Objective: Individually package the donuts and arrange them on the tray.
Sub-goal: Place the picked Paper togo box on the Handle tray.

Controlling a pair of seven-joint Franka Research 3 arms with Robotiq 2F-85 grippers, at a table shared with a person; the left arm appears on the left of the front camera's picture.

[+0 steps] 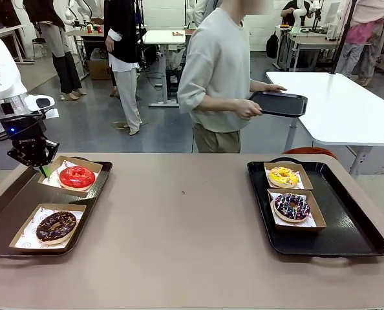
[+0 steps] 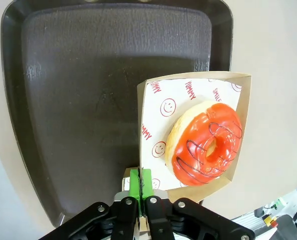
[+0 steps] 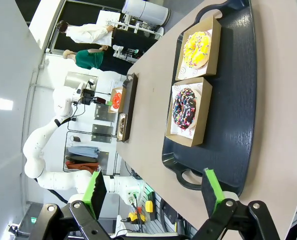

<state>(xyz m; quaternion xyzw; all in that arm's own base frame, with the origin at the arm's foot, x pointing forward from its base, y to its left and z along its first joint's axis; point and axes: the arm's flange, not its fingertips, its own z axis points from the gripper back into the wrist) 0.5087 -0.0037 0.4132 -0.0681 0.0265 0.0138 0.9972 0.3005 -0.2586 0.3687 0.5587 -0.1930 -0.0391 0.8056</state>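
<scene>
Left gripper [image 1: 43,169]: pinched shut on corner of red donut's box [image 2: 153,90], left tray [image 1: 11,206]; thin grip may slip, spilling red donut [image 1: 77,176]. Chocolate donut [image 1: 56,226] beside. Yellow donut [image 1: 283,176], sprinkled donut [image 1: 291,206]: boxed, right tray [image 1: 353,239]. Right gripper [image 3: 153,192]: wide, empty.

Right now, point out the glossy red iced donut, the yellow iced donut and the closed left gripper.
glossy red iced donut [image 2: 206,145], left wrist view, icing
yellow iced donut [image 1: 283,175], front view, icing
left gripper [image 2: 140,181], left wrist view, between fingertips
</scene>
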